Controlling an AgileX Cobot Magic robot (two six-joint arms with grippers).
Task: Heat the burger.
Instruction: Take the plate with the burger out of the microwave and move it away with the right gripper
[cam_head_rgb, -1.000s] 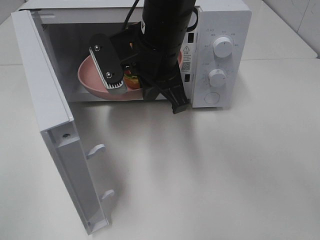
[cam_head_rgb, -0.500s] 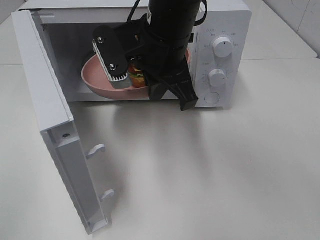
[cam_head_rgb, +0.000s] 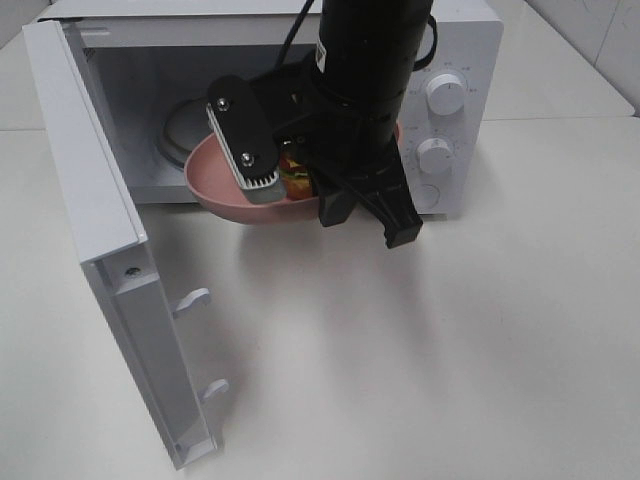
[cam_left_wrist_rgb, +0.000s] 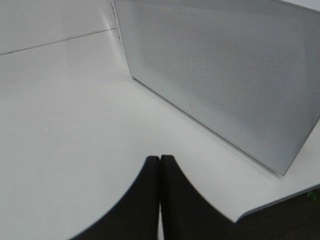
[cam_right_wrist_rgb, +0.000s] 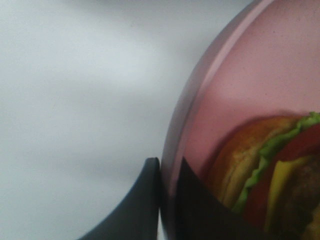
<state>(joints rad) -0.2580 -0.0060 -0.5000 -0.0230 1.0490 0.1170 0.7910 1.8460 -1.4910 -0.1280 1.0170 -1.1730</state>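
Right wrist — right pincer (cam_right_wrist_rgb: 169, 172) pinching smooth pink plate (cam_right_wrist_rgb: 240, 100) rim | domed burger (cam_right_wrist_rgb: 270, 170) | left pincer (cam_left_wrist_rgb: 160, 162) pressed together

Microwave (cam_head_rgb: 455, 60) control panel: small grey print above the upper knob (cam_head_rgb: 445, 92) and tick marks around both knobs, all too small to read. Lower knob (cam_head_rgb: 435, 157) likewise. Nothing legible in either wrist view.

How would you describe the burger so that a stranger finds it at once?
Find the white microwave with its door open. At its opening the right end effector grips a pink plate. The burger lies on it: brown bun, green lettuce, yellow cheese.
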